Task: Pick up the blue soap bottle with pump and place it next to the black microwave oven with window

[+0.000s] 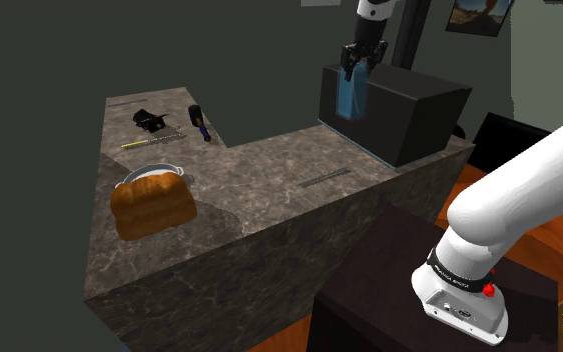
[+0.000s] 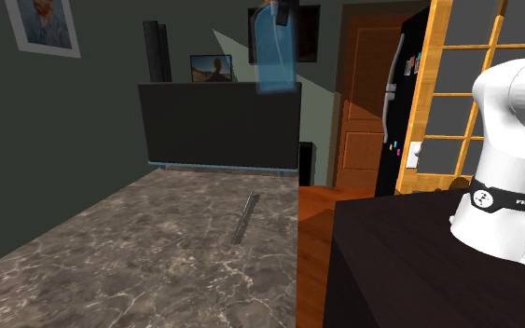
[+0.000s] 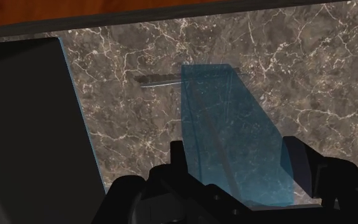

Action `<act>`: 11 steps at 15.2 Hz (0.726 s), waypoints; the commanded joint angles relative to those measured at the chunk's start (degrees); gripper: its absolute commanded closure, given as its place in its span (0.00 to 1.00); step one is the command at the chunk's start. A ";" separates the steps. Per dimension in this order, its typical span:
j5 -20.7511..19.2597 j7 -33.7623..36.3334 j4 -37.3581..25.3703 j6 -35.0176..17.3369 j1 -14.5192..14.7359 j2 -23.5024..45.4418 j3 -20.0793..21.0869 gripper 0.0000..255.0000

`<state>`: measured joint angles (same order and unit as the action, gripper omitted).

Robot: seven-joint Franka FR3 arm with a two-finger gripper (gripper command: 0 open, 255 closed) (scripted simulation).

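The blue see-through soap bottle (image 1: 350, 98) hangs in the air in front of the black microwave oven (image 1: 409, 112), above the marble counter (image 1: 269, 190). My gripper (image 1: 359, 58) is shut on the bottle's top end. In the second exterior view the soap bottle (image 2: 273, 58) hangs from the gripper (image 2: 279, 9) above the microwave's (image 2: 218, 126) right end. In the wrist view the soap bottle (image 3: 231, 137) reaches from between my fingers (image 3: 177, 159) toward the counter, with the microwave (image 3: 28, 121) beside it.
A loaf of bread (image 1: 151, 203) sits on a plate on the counter at the shoulder view's left. Farther back lie a small black object (image 1: 149, 120), a dark bottle (image 1: 199, 121) and a thin utensil (image 1: 152, 141). A grey stick (image 1: 325, 179) lies near the microwave.
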<state>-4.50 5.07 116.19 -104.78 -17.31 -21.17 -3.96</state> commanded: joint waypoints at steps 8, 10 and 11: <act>0.22 -0.39 -8.55 7.08 0.08 1.45 0.12 1.00; 0.26 -0.49 -10.59 8.64 0.10 1.94 0.13 1.00; 0.29 -0.54 -11.64 9.42 0.10 2.20 0.14 1.00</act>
<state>-4.24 4.59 105.56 -96.11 -17.22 -19.22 -3.83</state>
